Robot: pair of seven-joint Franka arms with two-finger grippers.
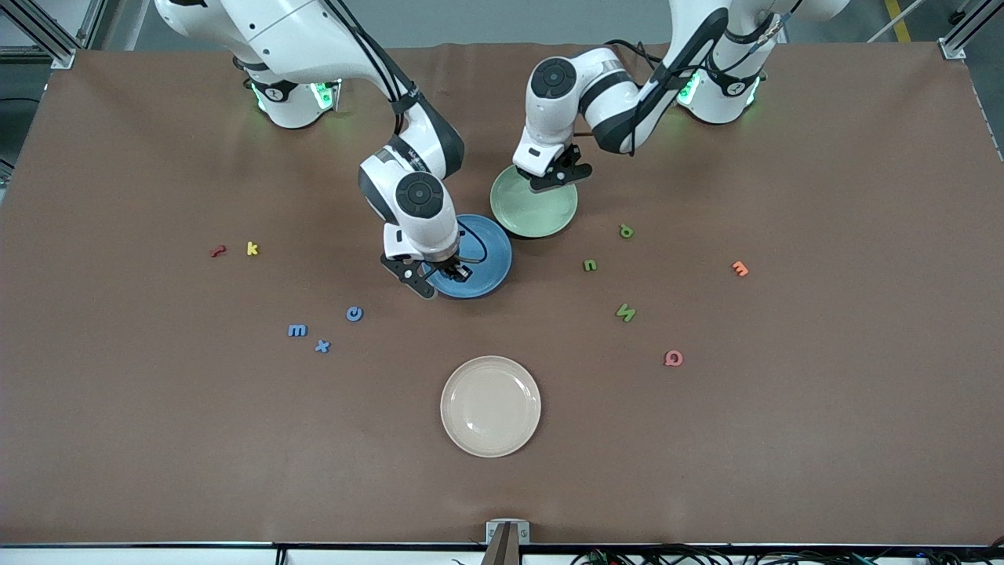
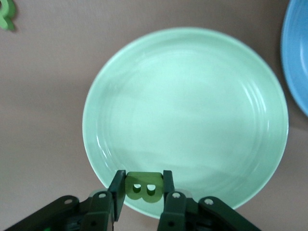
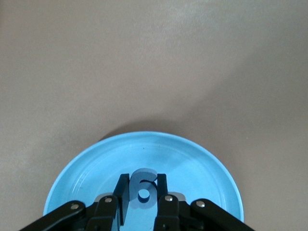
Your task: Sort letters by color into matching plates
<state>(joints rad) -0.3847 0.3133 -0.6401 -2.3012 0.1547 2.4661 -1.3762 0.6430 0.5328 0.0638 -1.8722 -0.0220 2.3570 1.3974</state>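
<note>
Holding blue letter (image 3: 143, 188) pinched, right gripper (image 3: 143, 199) hangs over blue plate (image 3: 202, 168) for drop; left gripper (image 2: 143, 192) clamps green letter (image 2: 143, 186) above green plate (image 2: 192, 106).

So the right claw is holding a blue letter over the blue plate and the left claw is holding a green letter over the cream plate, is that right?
Not quite. The left claw holds its green letter over the green plate, not the cream one, as the left wrist view shows. The right claw does hold a blue letter over the blue plate.
</note>
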